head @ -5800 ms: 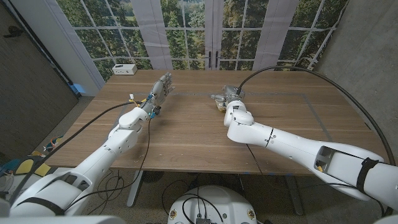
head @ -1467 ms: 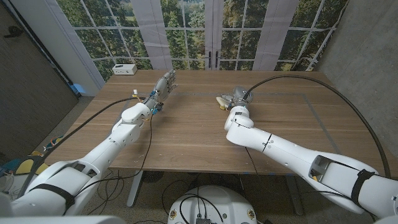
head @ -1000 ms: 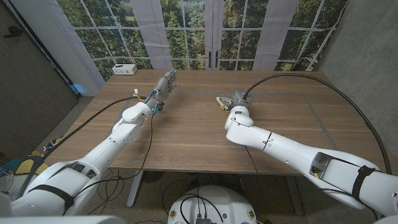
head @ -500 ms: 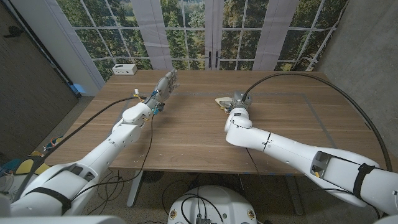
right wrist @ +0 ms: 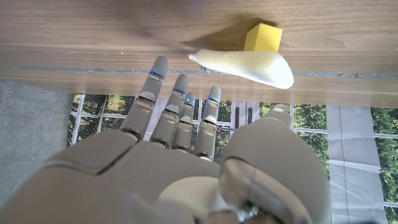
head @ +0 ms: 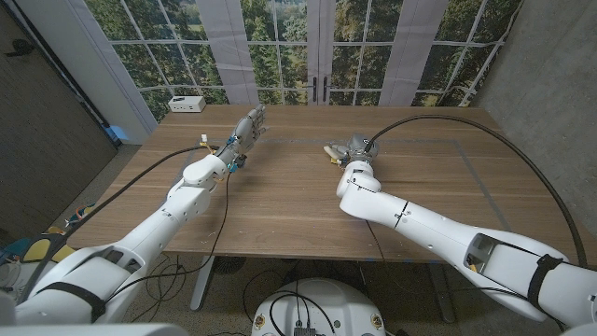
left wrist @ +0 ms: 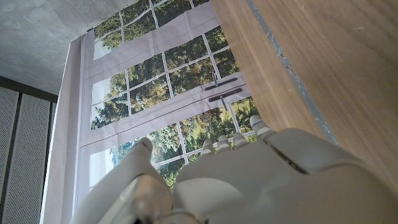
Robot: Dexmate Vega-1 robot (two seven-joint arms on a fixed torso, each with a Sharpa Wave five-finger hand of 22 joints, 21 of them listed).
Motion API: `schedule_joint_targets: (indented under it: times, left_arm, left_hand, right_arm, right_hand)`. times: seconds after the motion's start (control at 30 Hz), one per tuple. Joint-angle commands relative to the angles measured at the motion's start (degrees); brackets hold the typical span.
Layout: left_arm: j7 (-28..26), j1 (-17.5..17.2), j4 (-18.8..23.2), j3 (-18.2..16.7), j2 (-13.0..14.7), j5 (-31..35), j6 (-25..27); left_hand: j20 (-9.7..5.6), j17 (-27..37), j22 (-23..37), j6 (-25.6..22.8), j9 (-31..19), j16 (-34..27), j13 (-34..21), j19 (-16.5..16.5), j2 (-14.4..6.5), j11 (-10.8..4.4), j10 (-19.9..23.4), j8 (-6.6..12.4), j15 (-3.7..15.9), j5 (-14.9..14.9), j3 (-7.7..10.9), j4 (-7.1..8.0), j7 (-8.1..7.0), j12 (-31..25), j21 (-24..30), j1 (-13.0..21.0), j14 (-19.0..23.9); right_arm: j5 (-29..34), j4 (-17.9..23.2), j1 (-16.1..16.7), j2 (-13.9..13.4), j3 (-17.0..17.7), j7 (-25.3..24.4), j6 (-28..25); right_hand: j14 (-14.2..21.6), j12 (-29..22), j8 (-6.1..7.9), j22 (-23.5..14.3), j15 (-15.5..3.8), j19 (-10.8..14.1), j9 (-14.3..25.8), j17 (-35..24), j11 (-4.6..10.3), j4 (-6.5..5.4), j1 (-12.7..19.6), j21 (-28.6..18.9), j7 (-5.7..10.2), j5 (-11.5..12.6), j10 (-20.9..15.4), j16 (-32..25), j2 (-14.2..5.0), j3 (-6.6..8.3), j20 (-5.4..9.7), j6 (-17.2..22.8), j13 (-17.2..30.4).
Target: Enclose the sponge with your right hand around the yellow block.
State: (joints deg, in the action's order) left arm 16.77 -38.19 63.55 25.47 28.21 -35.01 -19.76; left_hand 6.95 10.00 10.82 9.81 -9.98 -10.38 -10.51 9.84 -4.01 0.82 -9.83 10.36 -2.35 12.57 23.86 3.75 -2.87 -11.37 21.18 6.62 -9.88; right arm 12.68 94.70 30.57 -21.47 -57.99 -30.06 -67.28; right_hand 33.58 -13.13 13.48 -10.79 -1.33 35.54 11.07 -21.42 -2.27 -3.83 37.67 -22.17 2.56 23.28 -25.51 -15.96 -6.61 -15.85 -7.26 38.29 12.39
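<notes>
I am standing at the wooden table (head: 280, 201), both arms reaching over it. My right hand (right wrist: 186, 118) is hanging released just short of the sponge (right wrist: 249, 65), fingers straight and apart, grasping nothing. My left hand (head: 244, 129) is waiting well apart from the sponge, fingers extended, holding nothing. The sponge is lying against the yellow block (right wrist: 262, 37), touching it.

No text, label, brand, number or sign that I can read. The white box (head: 187, 104) at the far left corner of my table (head: 280, 201) is too small to show any marking. The block (right wrist: 262, 37) and sponge (right wrist: 247, 65) show plain faces, with no print.
</notes>
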Motion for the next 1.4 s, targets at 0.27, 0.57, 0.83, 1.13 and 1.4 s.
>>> schedule_joint_targets:
  times: [0.27, 0.57, 0.83, 1.13, 1.4]
  left_arm:
    - [0.64, 0.66, -1.38, -0.11, -0.49, -0.31, -0.94]
    - [0.87, 1.37, -2.21, 0.21, -1.18, -0.26, -0.81]
    - [0.70, 1.62, -2.18, 0.50, -1.21, 0.12, -0.48]
    - [-0.04, 1.62, -1.44, 0.64, -1.09, 0.50, 0.07]
    - [0.10, 2.02, -1.89, 0.78, -1.42, 0.63, -0.20]
  left_hand:
    - [0.25, 0.08, 0.07, 4.67, -0.13, -0.08, -0.19, 0.88, -0.03, 0.15, -9.82, 0.05, -0.38, 0.05, 0.02, -0.48, -0.63, -0.16, -0.16, 0.51, -9.88]
    - [0.33, 0.09, 0.08, 4.58, -0.13, -0.12, -0.19, 0.83, 0.01, 0.18, -9.67, 0.09, -0.32, 0.03, -0.07, -0.50, -0.61, -0.23, -0.24, 0.48, -9.80]
    - [0.36, 0.10, 0.09, 4.53, -0.13, -0.14, -0.19, 0.79, 0.07, 0.19, -9.64, 0.12, -0.30, 0.02, -0.15, -0.50, -0.64, -0.25, -0.29, 0.43, -9.75]
    - [0.35, 0.11, 0.11, 4.60, -0.13, -0.11, -0.19, 0.75, 0.09, 0.23, -9.73, 0.10, -0.33, 0.01, -0.24, -0.49, -0.61, -0.22, -0.37, 0.38, -9.84]
    - [0.36, 0.11, 0.12, 4.63, -0.13, -0.14, -0.19, 0.70, -0.01, 0.17, -9.86, 0.10, -0.36, 0.01, -0.25, -0.49, -0.59, -0.18, -0.45, 0.39, -9.78]
  right_arm:
    - [0.86, -4.90, -4.00, 1.06, -4.09, 2.45, -1.26]
    - [1.01, -5.97, -5.53, 0.78, -6.72, 4.13, -3.58]
    - [0.22, -4.72, -5.90, -0.46, -7.63, 5.85, -3.30]
    - [0.04, -4.16, -6.82, -1.44, -8.94, 7.62, -4.24]
    - [-0.97, -2.74, -7.24, -2.82, -9.77, 9.71, -4.69]
  right_hand:
    - [-0.07, 0.78, -1.68, -0.25, -0.68, 0.19, 0.21, 0.50, 0.57, 1.36, 3.30, 0.35, -0.30, -0.04, 0.77, 0.28, 1.44, -0.84, 0.46, -3.35, 0.22]
    - [-1.07, 1.04, -1.63, -0.28, -1.65, -1.05, 0.29, 0.76, 1.65, 3.37, 7.24, 1.03, 0.53, 0.40, 1.27, 0.87, 1.74, -0.41, 1.11, -3.24, 0.28]
    - [-1.19, 0.95, -1.10, -0.32, -1.96, -1.43, 0.32, 0.79, 2.34, 4.29, 9.31, 1.31, 2.13, 0.69, 0.96, 0.96, 1.48, -0.24, 1.39, -1.45, 0.34]
    - [-2.75, 1.56, -2.06, -0.36, -1.91, -2.30, 0.33, 0.44, 2.26, 4.20, 9.60, 1.87, 2.56, 0.75, 2.68, 1.40, 1.27, -0.85, 1.20, -3.87, 0.44]
    - [-3.62, 1.40, -1.18, -0.37, -1.31, -2.92, 0.31, 0.14, 2.23, 3.24, 7.78, 2.30, 1.53, 0.57, 2.70, 1.54, 1.85, -1.98, 0.65, -1.23, 0.50]
